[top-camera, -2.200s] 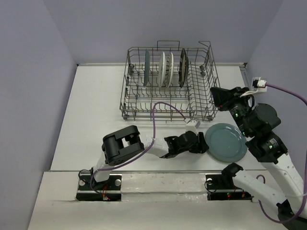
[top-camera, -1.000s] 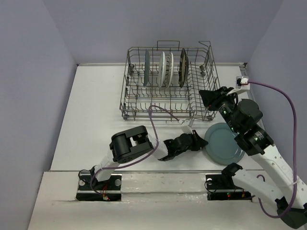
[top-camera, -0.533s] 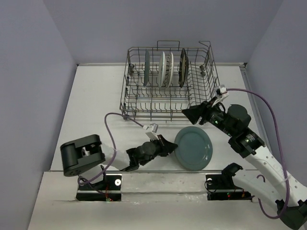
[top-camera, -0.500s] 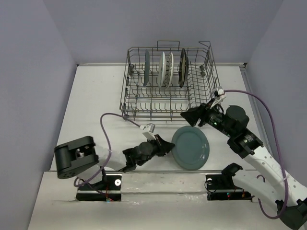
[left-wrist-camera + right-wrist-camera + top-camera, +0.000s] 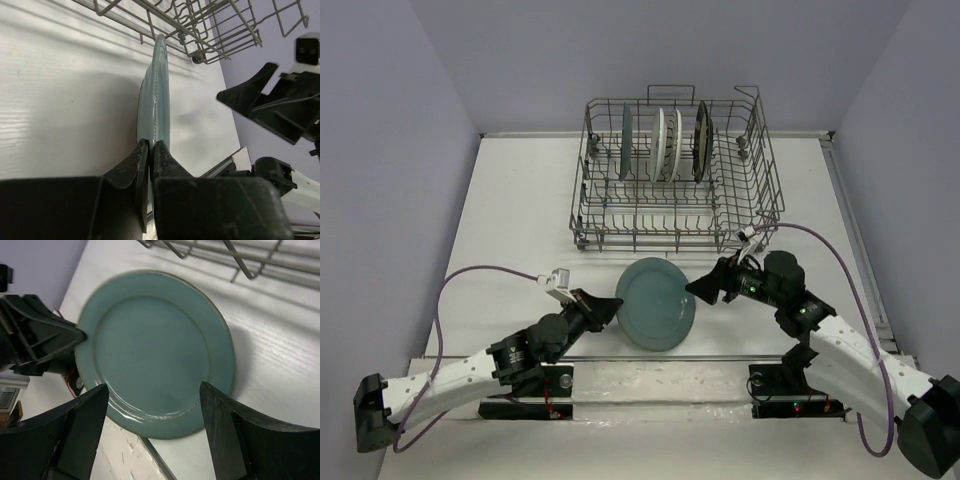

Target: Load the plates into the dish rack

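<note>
White tabletop | teal-grey plate (image 5: 656, 303) sat just before dish rack (image 5: 670, 205), between both grippers | left gripper (image 5: 613, 306) pinched its left rim | right gripper (image 5: 703, 288) spread wide just beside right rim | rack lay beyond plate

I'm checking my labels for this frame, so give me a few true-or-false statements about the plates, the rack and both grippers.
1. Four plates stand upright in the dish rack. True.
2. The teal plate stands in the rack with the others. False: it is outside the rack, in front of its near side.
3. The left gripper is shut on the teal plate's rim. True: the left wrist view shows both fingers pinching the edge.
4. The right gripper is clamped on the teal plate. False: it is open, near the plate's right edge and holding nothing.
</note>
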Controlling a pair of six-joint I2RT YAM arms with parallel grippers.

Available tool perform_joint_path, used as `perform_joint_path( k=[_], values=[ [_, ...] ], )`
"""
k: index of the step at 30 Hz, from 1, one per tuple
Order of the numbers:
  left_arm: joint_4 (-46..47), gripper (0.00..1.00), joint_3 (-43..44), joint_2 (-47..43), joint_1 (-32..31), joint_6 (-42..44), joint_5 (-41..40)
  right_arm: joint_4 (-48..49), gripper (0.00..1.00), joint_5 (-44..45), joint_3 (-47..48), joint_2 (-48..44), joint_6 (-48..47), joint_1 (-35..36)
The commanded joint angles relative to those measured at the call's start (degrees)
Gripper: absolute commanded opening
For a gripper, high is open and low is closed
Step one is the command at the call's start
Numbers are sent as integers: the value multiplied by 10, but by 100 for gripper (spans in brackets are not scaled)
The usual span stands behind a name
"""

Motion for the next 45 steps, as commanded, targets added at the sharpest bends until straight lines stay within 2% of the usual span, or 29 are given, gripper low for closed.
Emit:
perform_joint_path(
  k=[1, 3, 7, 12, 16, 21, 25, 26, 31, 34, 36, 40, 45],
  values=[
    [-69, 6, 18, -84, 5, -37, -34, 105, 80, 15, -38, 40, 35, -4],
    [-80, 6, 21, -86, 5, -36, -31, 130, 80, 24, -56, 79, 43, -4],
    [-63, 6, 30, -52, 5, -28, -23, 237, 80, 37, -88, 160, 66, -4],
    [-39, 5, 42, -19, 7, -12, -4, 348, 81, 23, -94, 298, 79, -9],
    [-47, 5, 53, -18, 9, -6, 8, 397, 81, 20, -95, 376, 92, -9],
    [-75, 6, 62, -48, 12, -10, 23, 511, 81, 0, -107, 455, 127, -9],
    [-82, 6, 62, -48, 12, -15, 31, 635, 74, -24, -129, 504, 163, -9],
    [-80, 6, 62, -47, 12, -15, 32, 648, 70, -30, -133, 510, 166, -1],
    [-72, 6, 62, -17, 14, -11, 30, 739, 58, -56, -154, 557, 190, 25],
    [-68, 6, 62, -1, 19, -11, 30, 903, 55, -111, -165, 610, 227, 31],
    [-56, 6, 60, 9, 19, -9, 33, 907, 51, -140, -158, 618, 233, 46],
    [-52, 6, 62, 34, 25, -4, 34, 907, 47, -142, -153, 590, 214, 88],
    [-52, 6, 64, 68, 26, 1, 34, 906, 43, -161, -152, 517, 214, 95]
  ],
)
